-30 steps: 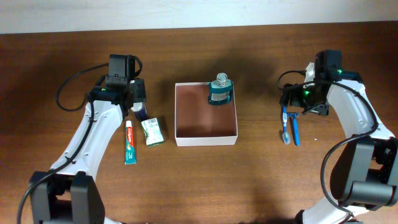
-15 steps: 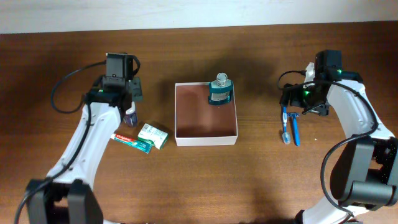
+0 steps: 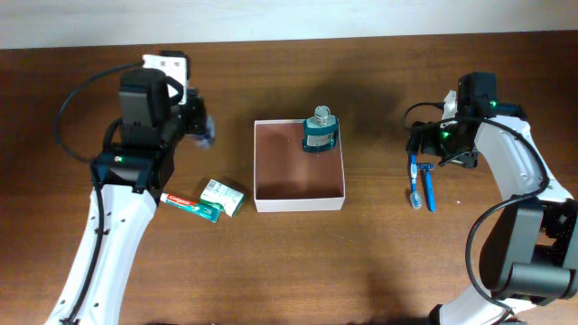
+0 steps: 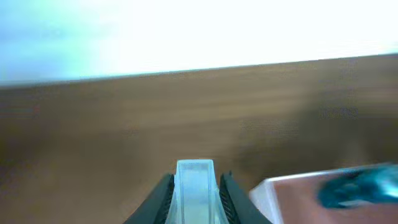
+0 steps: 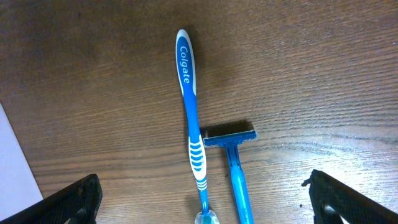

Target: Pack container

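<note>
The container [image 3: 300,201], a shallow white-walled box with a reddish-brown inside, sits mid-table. A teal mouthwash bottle [image 3: 319,133] stands in its back right corner. My left gripper [image 3: 200,127] hangs left of the container, raised off the table, shut on a small pale translucent bottle [image 4: 195,185]. In the left wrist view the container [image 4: 283,194] lies low to the right, blurred. My right gripper [image 5: 202,194] stands wide open over a blue toothbrush [image 5: 191,118] and a blue razor [image 5: 235,163], touching neither.
A toothpaste tube [image 3: 191,205] and a green-and-white box [image 3: 223,196] lie on the wood left of the container's front corner. The toothbrush [image 3: 414,181] and razor [image 3: 429,188] lie side by side right of the container.
My left gripper closed on the small bottle and lifted it up and back. The toothpaste tube swung from lengthwise to crosswise and the box shifted. The right arm has not moved.
</note>
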`<action>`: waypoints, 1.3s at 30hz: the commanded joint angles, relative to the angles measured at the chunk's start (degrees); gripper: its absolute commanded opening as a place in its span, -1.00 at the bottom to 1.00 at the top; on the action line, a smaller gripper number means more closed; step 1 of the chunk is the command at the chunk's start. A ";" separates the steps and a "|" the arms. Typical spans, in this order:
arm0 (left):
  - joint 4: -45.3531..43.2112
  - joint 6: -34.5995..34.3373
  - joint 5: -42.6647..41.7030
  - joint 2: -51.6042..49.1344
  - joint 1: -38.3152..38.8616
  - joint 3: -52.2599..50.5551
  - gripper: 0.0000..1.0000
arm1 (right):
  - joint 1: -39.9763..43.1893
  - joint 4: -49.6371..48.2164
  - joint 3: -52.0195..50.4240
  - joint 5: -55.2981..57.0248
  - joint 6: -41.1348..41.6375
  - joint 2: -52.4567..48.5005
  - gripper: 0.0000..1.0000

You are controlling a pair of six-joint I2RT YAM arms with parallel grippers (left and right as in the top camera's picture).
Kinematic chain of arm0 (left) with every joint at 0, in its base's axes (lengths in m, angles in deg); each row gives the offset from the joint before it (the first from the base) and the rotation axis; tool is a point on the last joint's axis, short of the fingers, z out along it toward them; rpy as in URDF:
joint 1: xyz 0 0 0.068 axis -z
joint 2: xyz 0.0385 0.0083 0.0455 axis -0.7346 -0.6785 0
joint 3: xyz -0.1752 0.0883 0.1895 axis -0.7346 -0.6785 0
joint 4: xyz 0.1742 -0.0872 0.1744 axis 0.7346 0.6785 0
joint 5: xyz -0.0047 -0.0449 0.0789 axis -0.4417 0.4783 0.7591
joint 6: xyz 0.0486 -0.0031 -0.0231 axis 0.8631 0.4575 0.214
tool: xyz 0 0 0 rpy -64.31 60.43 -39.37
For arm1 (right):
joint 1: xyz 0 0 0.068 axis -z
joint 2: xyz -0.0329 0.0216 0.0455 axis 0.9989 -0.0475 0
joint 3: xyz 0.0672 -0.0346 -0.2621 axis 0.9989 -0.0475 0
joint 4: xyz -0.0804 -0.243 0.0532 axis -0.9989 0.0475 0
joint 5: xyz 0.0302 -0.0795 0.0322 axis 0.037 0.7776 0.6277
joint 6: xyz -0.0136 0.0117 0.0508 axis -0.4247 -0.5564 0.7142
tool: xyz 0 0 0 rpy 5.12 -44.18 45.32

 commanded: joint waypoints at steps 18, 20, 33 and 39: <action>-4.17 37.35 -28.33 -1.16 10.47 1.22 -0.70 | 0.07 0.00 0.63 0.31 -0.46 1.27 0.97; -4.17 38.34 -28.30 -2.32 10.73 1.22 -0.70 | 0.07 0.00 0.63 0.31 -0.48 1.27 0.97; -5.95 40.79 -28.33 -9.97 10.71 1.22 -0.71 | 0.07 0.00 0.63 0.31 -0.48 1.27 0.97; -7.04 41.86 -28.37 -12.11 10.71 1.22 -0.72 | 0.07 0.00 0.63 0.31 -0.48 1.27 0.97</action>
